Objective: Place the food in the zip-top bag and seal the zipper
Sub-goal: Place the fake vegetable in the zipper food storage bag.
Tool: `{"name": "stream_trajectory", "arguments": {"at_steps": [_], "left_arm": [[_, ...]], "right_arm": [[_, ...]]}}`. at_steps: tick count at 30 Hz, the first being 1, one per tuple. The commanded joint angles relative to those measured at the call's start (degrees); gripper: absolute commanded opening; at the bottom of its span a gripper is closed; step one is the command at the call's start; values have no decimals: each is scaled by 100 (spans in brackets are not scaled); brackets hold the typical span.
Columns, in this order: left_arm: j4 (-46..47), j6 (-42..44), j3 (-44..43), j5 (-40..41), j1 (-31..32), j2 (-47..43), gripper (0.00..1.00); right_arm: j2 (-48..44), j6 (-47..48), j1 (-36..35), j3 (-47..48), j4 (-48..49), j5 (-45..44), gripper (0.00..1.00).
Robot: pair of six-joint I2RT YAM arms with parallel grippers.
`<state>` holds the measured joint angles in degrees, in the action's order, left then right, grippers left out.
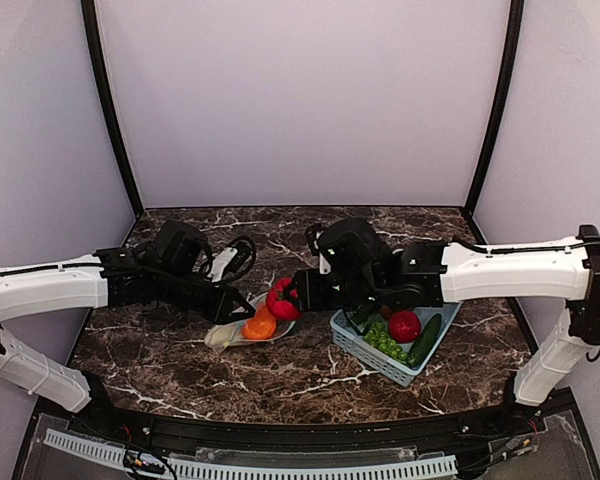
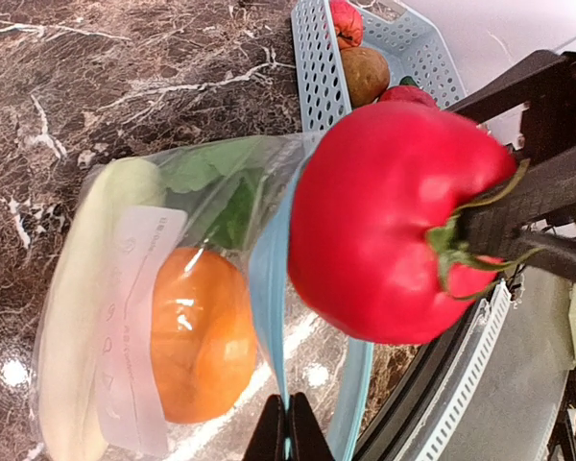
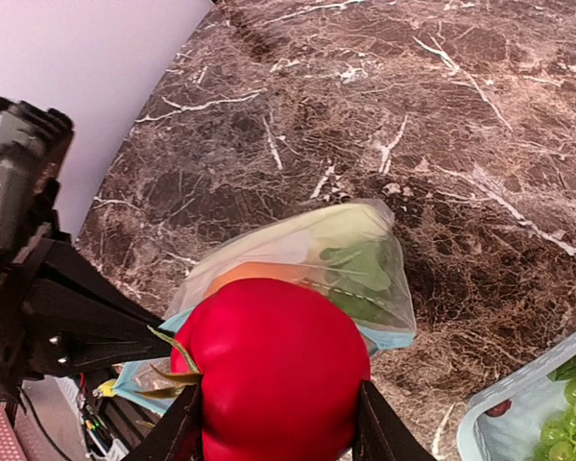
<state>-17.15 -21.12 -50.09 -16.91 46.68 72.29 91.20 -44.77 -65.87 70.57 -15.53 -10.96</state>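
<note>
At zip-top bag (image 3: 355,259) mouth, right end effector (image 3: 278,423) clamps red tomato (image 3: 269,355), left wrist alone shows left end effector (image 2: 288,432) pinching zipper (image 2: 269,288)

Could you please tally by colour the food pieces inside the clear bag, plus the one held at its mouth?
Cream-white long squash: 1
Orange round fruit: 1
Green leafy piece: 1
Red glossy tomato, in right gripper: 1
Total: 4
</note>
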Motion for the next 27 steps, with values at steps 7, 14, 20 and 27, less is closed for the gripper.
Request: {"name": "stream_trajectory", "arguments": {"at_steps": [7,14,20,27], "left_arm": [[451,-571,196,-106,17,-136,1],[1233,-862,500,-723,17,-105,1],[2031,-1312,732,-1098,17,-110,1],[3157,-2083,1216,-1464,30,17,1]], "right_arm": [[673,309,-81,446,-231,-728,11],[841,99,-79,506,-31,-817,11],[989,10,-66,357,675,-595,11],[1104,296,-24,138,1514,180,12]]}}
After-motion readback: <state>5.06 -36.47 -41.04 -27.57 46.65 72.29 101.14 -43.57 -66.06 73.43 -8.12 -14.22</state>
